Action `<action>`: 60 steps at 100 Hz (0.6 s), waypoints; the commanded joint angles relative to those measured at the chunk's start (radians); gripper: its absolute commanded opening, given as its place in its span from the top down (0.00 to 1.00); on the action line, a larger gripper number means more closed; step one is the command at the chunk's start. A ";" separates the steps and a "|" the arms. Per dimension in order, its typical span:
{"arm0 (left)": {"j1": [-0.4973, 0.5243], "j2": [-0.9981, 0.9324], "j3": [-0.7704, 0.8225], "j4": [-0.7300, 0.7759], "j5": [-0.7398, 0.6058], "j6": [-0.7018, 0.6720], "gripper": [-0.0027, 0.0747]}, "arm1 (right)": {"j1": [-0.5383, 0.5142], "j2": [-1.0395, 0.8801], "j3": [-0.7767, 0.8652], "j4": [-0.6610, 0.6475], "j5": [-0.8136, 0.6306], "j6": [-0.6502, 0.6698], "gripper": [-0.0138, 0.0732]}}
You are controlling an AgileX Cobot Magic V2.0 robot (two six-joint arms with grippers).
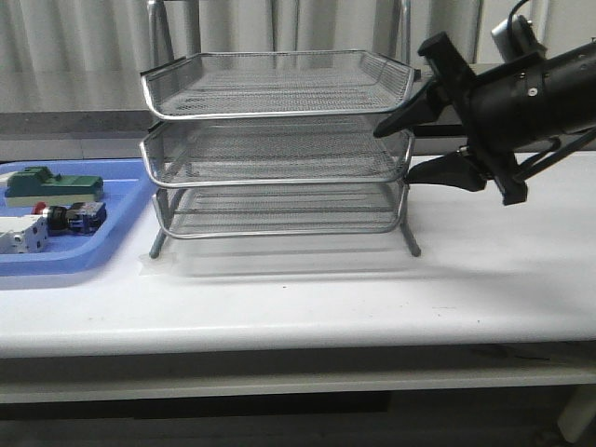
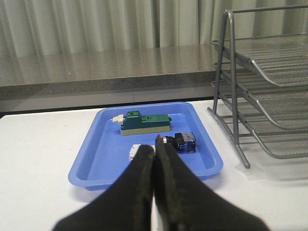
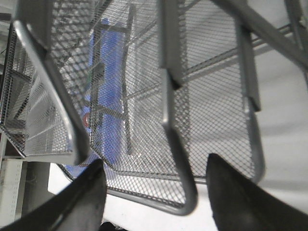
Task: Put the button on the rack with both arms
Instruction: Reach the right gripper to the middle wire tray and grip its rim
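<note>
The red-headed push-button switch (image 2: 179, 141) in the blue plastic tray (image 2: 101, 159) is shown beyond the left jaws (image 2: 154, 159), pressed together empty, while the right jaws (image 1: 407, 149), spread wide, are seen straddling the silver wire-mesh rack's (image 1: 279, 140) middle tray.

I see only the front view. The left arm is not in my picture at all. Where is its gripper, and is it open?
Observer: In the left wrist view, the left gripper is shut and empty, in front of the blue tray.
Operator: In my view the button is small. How does it lie?
Observer: The button lies on its side in the tray, just beyond the fingertips, with its blue block toward the rack.
Operator: And the right gripper, does it hold the rack?
Observer: Not yet. In the right wrist view, the right gripper is open, with a fingertip on each side of the rim of one rack tray.
</note>
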 commanded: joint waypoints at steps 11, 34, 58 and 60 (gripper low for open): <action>0.001 -0.035 0.046 0.001 -0.081 -0.001 0.99 | 0.044 0.012 -0.083 0.056 0.053 -0.019 0.31; 0.001 -0.035 0.046 0.001 -0.081 -0.001 0.99 | 0.060 0.041 -0.087 0.085 0.036 -0.019 0.41; 0.001 -0.035 0.046 0.001 -0.081 -0.001 0.99 | 0.060 0.050 -0.087 0.085 0.045 -0.019 0.77; 0.001 -0.035 0.046 0.001 -0.081 -0.001 0.99 | 0.060 0.050 -0.087 0.085 0.045 -0.019 0.80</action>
